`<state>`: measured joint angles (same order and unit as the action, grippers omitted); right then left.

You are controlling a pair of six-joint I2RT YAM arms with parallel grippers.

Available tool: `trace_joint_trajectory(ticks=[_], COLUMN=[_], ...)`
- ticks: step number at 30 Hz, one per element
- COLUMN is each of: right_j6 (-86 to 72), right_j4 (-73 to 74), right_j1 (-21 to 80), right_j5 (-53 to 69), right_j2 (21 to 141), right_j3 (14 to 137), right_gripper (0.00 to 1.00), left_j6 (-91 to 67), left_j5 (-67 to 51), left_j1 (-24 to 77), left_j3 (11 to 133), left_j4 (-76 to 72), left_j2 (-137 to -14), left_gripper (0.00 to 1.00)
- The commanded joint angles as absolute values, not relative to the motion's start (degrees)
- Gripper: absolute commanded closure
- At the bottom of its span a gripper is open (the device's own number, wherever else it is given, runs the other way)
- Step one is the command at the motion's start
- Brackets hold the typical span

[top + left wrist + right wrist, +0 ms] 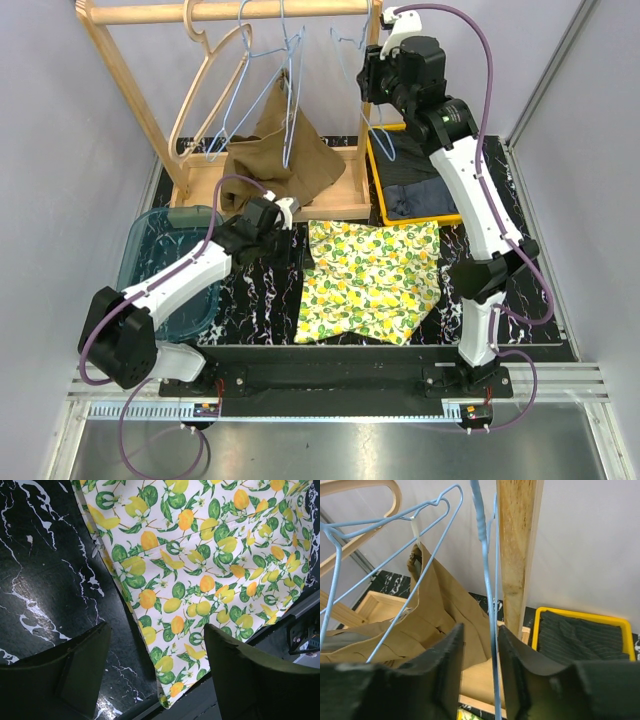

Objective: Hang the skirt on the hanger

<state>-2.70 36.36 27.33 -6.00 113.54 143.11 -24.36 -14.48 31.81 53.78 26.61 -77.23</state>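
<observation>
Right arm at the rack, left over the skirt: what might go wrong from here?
The blue wire hanger sits loose between the fingers of the right gripper, beside the wooden post: it may slip or snag. The left gripper hovers open over the lemon-print skirt edge: a pinch there could bunch the fabric.

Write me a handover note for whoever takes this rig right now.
Left gripper: open, low over the left edge of the lemon-print skirt, holding nothing.
Right gripper: closing, up at the rack, jaws either side of the blue wire hanger beside the wooden post, not clamped.
Skirt: flat on the table, not gripped.
Done: nothing yet; the hanger hangs on the rack.
Left: take the hanger, bring it to the skirt, fit the skirt on.
</observation>
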Motion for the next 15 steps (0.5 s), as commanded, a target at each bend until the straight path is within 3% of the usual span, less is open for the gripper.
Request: trace_joint_trajectory(ticks=[1, 4, 6, 7, 8, 15], right_j6=[-3.6, -3.6, -3.52, -3.43, -3.34, -2.2], right_j4=[36.82, 37.09, 37.09, 37.18, 37.18, 37.27], right_j1=[27.6, 27.6, 27.6, 27.6, 27.51, 27.6], right_j5=[-4.31, -4.13, -3.96, -3.96, -3.96, -5.63], right_j2=[114.96, 115.66, 116.62, 117.07, 117.42, 118.48], right_j3=[145.63, 146.77, 147.65, 149.05, 149.85, 157.06], right_gripper=[0.64, 0.65, 0.73, 0.79, 0.98, 1.0], left_j6=[-23.73, -23.64, -23.64, -23.73, -23.73, -23.73], left_j5=[-13.36, -13.36, -13.36, -13.27, -13.27, -12.92], left_j1=[31.82, 31.73, 31.73, 31.64, 31.64, 31.38], left_j3=[53.0, 52.74, 52.73, 52.73, 52.65, 52.21], left_j4=[25.31, 25.31, 25.31, 25.23, 25.31, 25.23], left_j2=[-76.03, -75.85, -75.76, -75.67, -75.59, -74.45], left_gripper=[0.22, 0.22, 0.22, 0.22, 0.22, 0.21])
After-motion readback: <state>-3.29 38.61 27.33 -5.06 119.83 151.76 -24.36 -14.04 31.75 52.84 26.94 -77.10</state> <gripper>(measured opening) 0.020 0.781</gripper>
